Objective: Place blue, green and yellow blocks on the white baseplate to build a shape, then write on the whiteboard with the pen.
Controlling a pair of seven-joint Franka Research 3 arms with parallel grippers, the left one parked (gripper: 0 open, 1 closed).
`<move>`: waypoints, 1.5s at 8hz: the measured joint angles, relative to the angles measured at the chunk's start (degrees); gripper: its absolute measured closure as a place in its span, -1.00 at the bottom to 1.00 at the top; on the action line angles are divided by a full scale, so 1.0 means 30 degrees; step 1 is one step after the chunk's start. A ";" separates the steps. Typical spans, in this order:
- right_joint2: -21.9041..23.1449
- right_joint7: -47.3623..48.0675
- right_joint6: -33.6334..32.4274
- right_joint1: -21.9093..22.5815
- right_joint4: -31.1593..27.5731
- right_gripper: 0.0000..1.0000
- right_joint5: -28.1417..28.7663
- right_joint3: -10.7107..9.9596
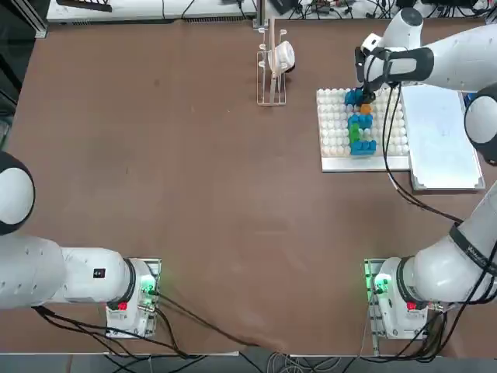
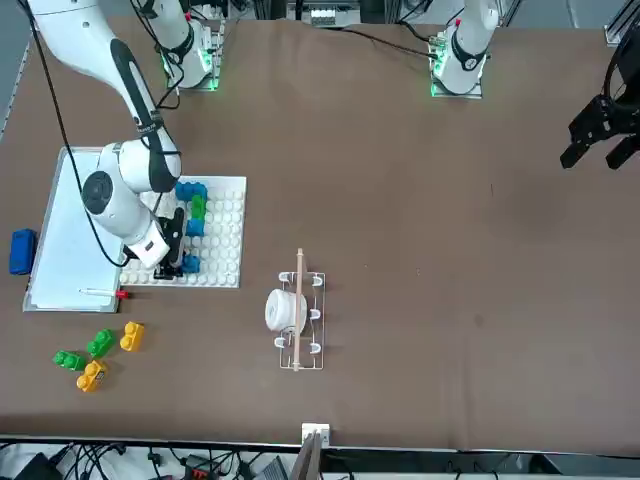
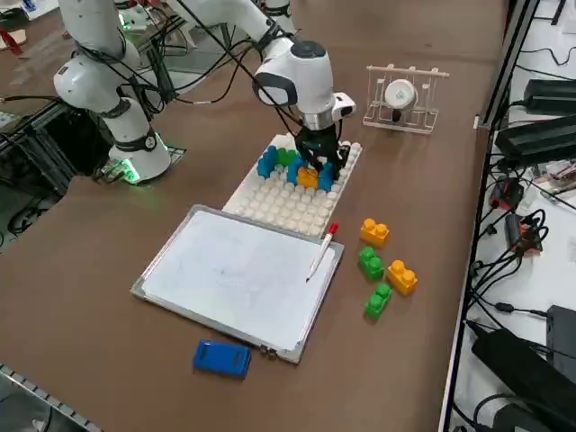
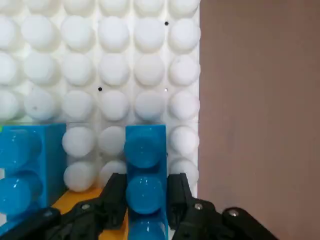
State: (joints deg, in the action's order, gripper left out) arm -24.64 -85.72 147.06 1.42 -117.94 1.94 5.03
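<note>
A: End effector of the right arm (image 4: 145,200) is low over the white baseplate (image 1: 335,116), its two fingers (image 4: 114,200) clamped on either side of a blue block (image 4: 145,165) at the baseplate's far edge.

B: Where does that sit in the shape (image 1: 360,123)?

A: At its far end. In the top view the blue, green and orange-yellow bricks run from there toward the near edge. An orange-yellow brick (image 4: 80,200) lies just beside the held one.

B: So the step is seating that block?

A: That's my reading. To do it well, I'd keep the block square to the stud grid and press straight down, no tilt, so all its studs catch. Then part the fingers fully before lifting, or the block may come away with them.

B: Room to move?

A: Tight on one side: the neighbouring blue brick (image 4: 25,165) stands close by. On the other side the baseplate's edge is right there, then bare desk (image 1: 155,194). Straight up is the clean way out.

B: And the rest?

A: The whiteboard (image 3: 234,274) lies along the baseplate's edge, the pen (image 3: 322,250) resting at the whiteboard's edge. Spare blocks (image 3: 382,265) lie on the desk just past it, a blue eraser (image 3: 221,357) by the whiteboard's other end. A small rack (image 1: 273,66) stands well apart toward the desk's far edge.
</note>
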 joint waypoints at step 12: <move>-0.0450 0.0019 0.0723 -0.0360 -0.0049 -0.17 0.0022 0.0328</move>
State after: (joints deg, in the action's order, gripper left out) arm -25.99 -85.66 149.23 0.34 -118.08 2.01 6.02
